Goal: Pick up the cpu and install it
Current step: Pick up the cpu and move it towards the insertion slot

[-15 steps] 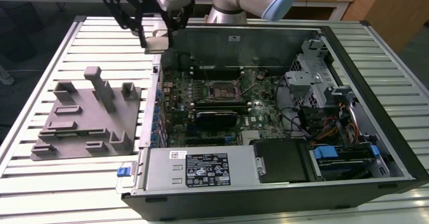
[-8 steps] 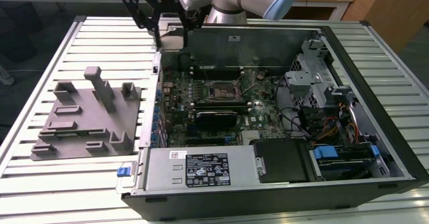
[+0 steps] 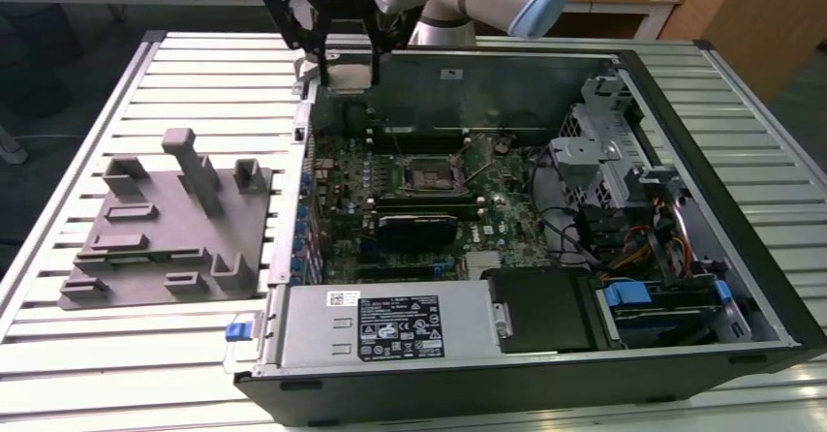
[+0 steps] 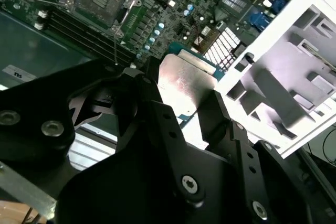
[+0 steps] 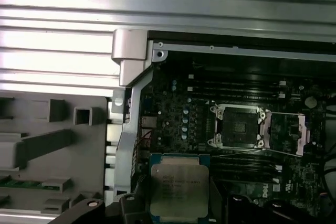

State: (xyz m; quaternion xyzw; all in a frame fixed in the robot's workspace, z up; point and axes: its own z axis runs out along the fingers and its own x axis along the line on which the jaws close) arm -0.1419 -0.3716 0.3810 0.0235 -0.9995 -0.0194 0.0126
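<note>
The cpu (image 3: 345, 70) is a flat silver square with a thin blue-green rim, and my gripper (image 3: 340, 64) is shut on it by its edges. It hangs in the air above the far left corner of the open computer case (image 3: 723, 141) in the exterior view. In both wrist views the cpu (image 4: 184, 85) (image 5: 178, 187) sits between the black fingers (image 4: 157, 114). The motherboard socket (image 3: 424, 173) (image 5: 236, 126) lies uncovered, its metal retention frame flipped aside, some way from the held chip.
A grey plastic fixture block (image 3: 168, 224) stands on the slatted table (image 3: 77, 354) at the exterior view's left of the case. Inside the case are memory slots, a black cooler (image 3: 416, 231), a power supply (image 3: 387, 325), drive bays and cables (image 3: 633, 248).
</note>
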